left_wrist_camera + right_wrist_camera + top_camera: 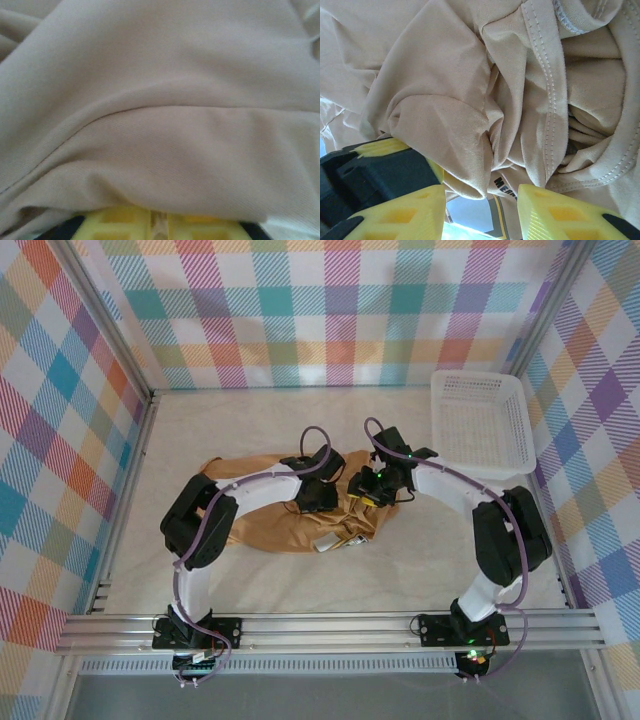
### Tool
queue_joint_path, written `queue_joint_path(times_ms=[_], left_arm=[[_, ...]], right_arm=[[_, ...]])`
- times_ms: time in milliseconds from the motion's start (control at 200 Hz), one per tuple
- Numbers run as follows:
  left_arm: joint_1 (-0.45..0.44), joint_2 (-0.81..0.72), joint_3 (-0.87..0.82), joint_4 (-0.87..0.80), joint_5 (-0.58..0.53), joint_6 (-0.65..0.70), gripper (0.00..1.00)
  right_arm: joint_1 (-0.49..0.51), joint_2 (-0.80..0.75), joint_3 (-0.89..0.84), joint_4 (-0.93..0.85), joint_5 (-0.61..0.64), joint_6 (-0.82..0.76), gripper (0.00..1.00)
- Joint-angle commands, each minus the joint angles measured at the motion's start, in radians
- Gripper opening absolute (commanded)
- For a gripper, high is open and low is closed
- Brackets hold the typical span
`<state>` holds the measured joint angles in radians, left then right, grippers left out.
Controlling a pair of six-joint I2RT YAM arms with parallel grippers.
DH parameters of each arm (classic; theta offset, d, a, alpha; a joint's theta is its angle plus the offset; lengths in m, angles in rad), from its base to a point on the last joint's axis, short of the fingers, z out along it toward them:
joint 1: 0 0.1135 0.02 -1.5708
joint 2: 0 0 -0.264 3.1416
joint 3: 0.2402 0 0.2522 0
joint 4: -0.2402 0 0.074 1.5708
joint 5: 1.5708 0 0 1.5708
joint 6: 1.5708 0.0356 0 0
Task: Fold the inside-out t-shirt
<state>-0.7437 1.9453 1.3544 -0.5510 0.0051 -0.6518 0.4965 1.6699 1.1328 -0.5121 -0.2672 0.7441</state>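
The tan soft-fabric short-sleeved t-shirt (255, 520) lies in a crumpled heap mid-table, spreading toward nine o'clock. Its seams and small white label (328, 544) face outward, and I judge no fold has been made. My left gripper (160, 221) is clenched, with a sliver of cloth apparently pinched between its yellow fingers (115, 226). My right gripper (482, 202) stands parted around a bunched fold near the collar, clamping nothing. The white plastic mesh basket (440, 430) sits at two o'clock, apart from the shirt. Spreading the shirt flat and every fold remain.
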Motion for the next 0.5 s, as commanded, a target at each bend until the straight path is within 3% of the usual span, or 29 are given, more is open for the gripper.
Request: queue_joint_path(times_ms=[0,240,410,495], left_arm=[[-0.009,-0.001,0.006,-0.030,-0.025,0.002,0.01],[-0.007,-0.067,0.024,-0.069,-0.050,0.014,0.00],[-0.001,-0.185,0.040,-0.119,-0.094,0.024,0.00],[0.006,-0.267,0.026,-0.124,-0.122,0.024,0.00]], right_arm=[[0.006,0.041,0.020,0.032,-0.044,0.006,0.42],[0.049,0.146,0.082,0.067,-0.060,0.025,0.41],[0.035,0.197,0.111,0.064,0.014,0.028,0.04],[0.021,0.188,0.114,0.055,0.042,0.021,0.00]])
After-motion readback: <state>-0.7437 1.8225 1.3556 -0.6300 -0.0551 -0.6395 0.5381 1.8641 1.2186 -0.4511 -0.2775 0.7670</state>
